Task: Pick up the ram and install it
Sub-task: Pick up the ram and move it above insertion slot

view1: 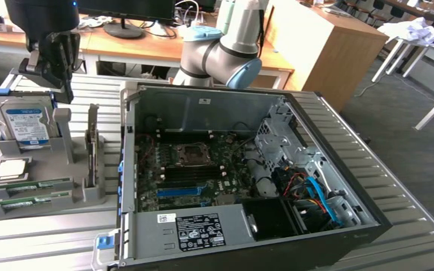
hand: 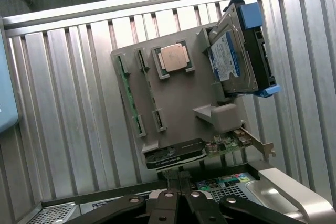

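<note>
Well apart, ram [hand: 129,98], end effector [hand: 178,178] closed

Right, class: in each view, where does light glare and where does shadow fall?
Exterior view: deep shadow fills one corner of the computer case, soft sheen on the ribbed table. Wrist view: the processor catches light; the pincer looks dark.

I'm getting even, fairly bright room light from above. Ribbed silver metal tabletop [view1: 51,237] is throwing mild glare along its slats. Open black computer case [view1: 202,110] is reading dim inside, its near corner sinking into shadow. Grey moulded parts tray [view1: 92,195] is casting only soft shadows.
</note>
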